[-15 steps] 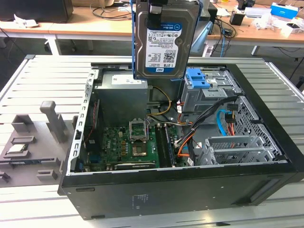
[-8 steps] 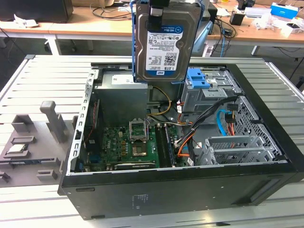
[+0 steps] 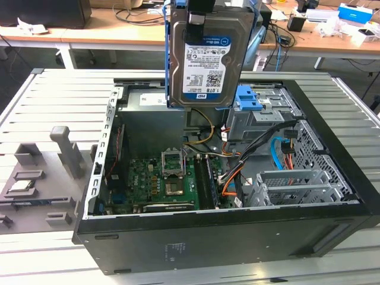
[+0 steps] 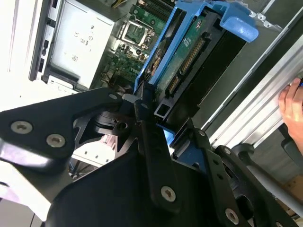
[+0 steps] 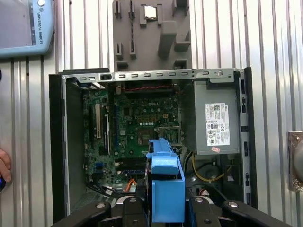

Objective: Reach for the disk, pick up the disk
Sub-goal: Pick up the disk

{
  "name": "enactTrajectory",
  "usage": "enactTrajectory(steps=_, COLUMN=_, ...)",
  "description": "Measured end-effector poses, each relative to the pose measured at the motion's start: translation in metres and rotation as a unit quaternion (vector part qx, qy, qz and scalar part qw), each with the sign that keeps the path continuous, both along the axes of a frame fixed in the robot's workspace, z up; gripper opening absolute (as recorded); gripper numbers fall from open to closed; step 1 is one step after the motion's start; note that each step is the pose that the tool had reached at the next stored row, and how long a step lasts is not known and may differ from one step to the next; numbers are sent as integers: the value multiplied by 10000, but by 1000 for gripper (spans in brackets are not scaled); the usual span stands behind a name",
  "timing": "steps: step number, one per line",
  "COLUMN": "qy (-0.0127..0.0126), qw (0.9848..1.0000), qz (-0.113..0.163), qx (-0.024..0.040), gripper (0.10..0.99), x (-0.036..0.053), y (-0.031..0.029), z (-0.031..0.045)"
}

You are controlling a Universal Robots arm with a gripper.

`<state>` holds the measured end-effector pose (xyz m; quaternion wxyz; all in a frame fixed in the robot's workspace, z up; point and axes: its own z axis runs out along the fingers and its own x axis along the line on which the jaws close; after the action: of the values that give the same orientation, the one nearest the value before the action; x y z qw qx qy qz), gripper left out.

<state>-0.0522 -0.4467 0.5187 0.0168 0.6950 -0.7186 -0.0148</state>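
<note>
Close to the wrist cameras, we see our end effector [image 4: 142,106] clamped on the disk [image 4: 189,56], its dark fingers [image 4: 144,101] pressed against the blue bracket [image 4: 239,26] that frames the metal body. In the second wrist view the disk's green circuit side and connector row face the camera. In the first wrist view the blue bracket [image 5: 165,187] sits between the black linkages of the end effector [image 5: 163,208].

In the exterior view, the disk [image 3: 208,53] hangs upright in the air, well above the open computer case [image 3: 225,237], with its white and blue label turned to the camera and the blue frame showing along both long edges. It touches nothing but the end effector [image 3: 199,12], which holds it from the upper end.

Below the disk we see the inside of the case: the green motherboard [image 3: 157,181] on the floor of the case, a bundle of orange and black cables [image 3: 234,178] beside it, and a blue latch piece [image 3: 248,98] on the metal drive cage toward the exterior view's right. The grey power supply [image 5: 215,123] lies along one side wall.

Beyond the case, on the ribbed metal counter [image 3: 59,101], stands a grey holder [image 3: 41,178] with a small silver chip [image 3: 21,185] lying in it. A person's hand [image 4: 293,106] rests at the counter's edge in the second wrist view.
</note>
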Motion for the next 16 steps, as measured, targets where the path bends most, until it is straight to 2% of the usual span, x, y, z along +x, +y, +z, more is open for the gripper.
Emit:
enactTrajectory(steps=9, qy=0, qw=10000, qz=0, qx=0, gripper=365, x=0, y=-105, z=0)
enactTrajectory(steps=16, qy=0, qw=10000, qz=0, qx=0, gripper=365, x=0, y=-212, z=0)
